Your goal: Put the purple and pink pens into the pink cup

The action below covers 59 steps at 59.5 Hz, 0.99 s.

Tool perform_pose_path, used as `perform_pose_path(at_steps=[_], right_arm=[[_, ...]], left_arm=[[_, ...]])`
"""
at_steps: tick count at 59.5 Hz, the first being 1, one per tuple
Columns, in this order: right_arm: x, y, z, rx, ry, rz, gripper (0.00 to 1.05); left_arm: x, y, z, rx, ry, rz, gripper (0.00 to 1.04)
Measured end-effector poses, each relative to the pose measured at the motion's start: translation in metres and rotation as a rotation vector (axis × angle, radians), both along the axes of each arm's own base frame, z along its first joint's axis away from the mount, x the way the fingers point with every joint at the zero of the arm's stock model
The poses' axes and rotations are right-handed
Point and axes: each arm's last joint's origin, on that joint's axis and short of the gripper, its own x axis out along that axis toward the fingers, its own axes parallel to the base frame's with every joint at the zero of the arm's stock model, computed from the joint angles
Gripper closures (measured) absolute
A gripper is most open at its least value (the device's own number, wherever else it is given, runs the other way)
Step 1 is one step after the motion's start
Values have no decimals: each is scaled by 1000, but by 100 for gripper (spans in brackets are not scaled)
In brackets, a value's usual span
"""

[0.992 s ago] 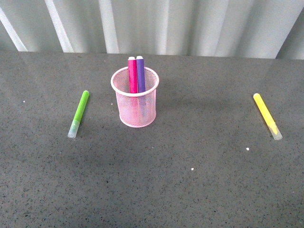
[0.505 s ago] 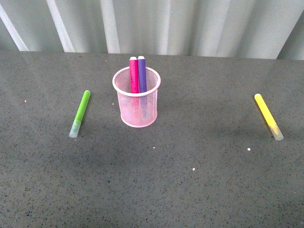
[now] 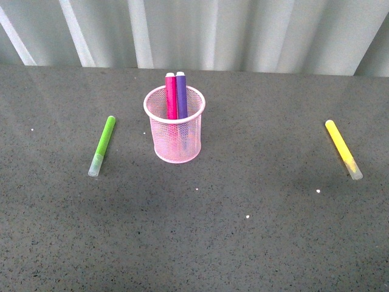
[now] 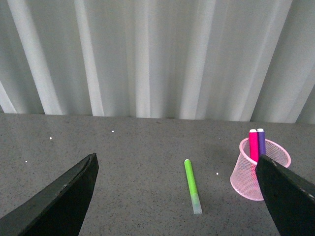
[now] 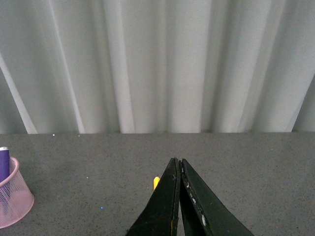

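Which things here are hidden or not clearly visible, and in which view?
- Yellow marker: right wrist view, mostly hidden behind the shut right end effector.
- Pink pen and purple pen: lower ends blurred behind the pink cup mesh.
- Front view: neither arm appears.

Pale pink wire-mesh cup [image 3: 175, 135] upright on grey counter [image 3: 243, 231], centre-left. Magenta-pink pen [image 3: 171, 95] & dark purple pen [image 3: 181, 94] stand inside, side by side, touching, tops above rim.
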Motion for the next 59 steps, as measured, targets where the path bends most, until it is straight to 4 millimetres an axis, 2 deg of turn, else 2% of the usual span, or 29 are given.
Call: perform_pose_path(at_steps=[55, 59], right_arm=[[-23, 0, 2, 0, -8, 0, 101], [-29, 0, -2, 1, 21, 0, 101]], left_arm=[[0, 0, 0, 0, 0, 0, 7], [0, 0, 0, 0, 0, 0, 7]])
